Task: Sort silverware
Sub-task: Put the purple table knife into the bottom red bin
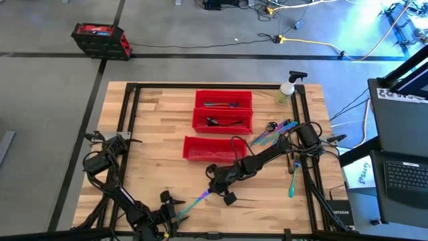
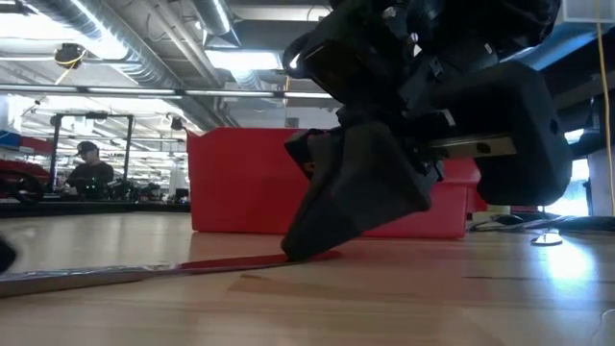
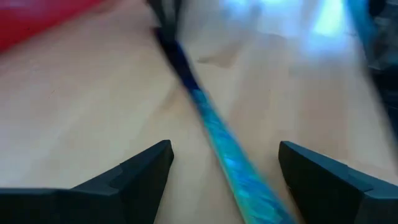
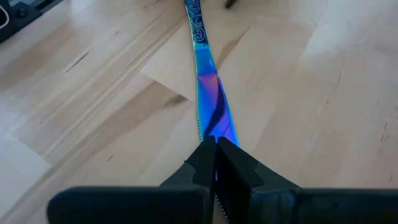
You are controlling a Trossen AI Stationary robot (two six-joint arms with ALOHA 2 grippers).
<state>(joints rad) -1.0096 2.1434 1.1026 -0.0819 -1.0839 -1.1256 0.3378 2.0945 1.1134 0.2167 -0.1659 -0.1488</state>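
An iridescent blue-purple knife (image 1: 194, 201) lies slantwise near the table's front edge. It shows as a long low strip along the wood in the low view (image 2: 144, 272). My right gripper (image 4: 216, 146) is shut on its serrated blade end. My left gripper (image 3: 224, 146) is open at the patterned handle end. Its two fingers (image 3: 149, 165) stand on either side of the handle (image 3: 230, 162) without touching it. In the high view my right gripper (image 1: 212, 184) is at the knife's far end and my left gripper (image 1: 170, 211) at its near end. My right gripper pinches the knife's blade end (image 4: 214, 127) between its two fingers, only at their free ends. The fingers slant down from the table's far right and lie along the knife. The knife runs flat along the table away from the fingers (image 2: 317, 245), whose tips reach down to the wood.
Three long red bins (image 1: 223, 99) (image 1: 223, 120) (image 1: 212, 148) stand behind the grippers; the two far ones hold silverware (image 1: 224, 122). More silverware lies in a pile at the right (image 1: 274, 130), with one piece nearer (image 1: 294, 181). A spray bottle (image 1: 287, 90) stands at the far right.
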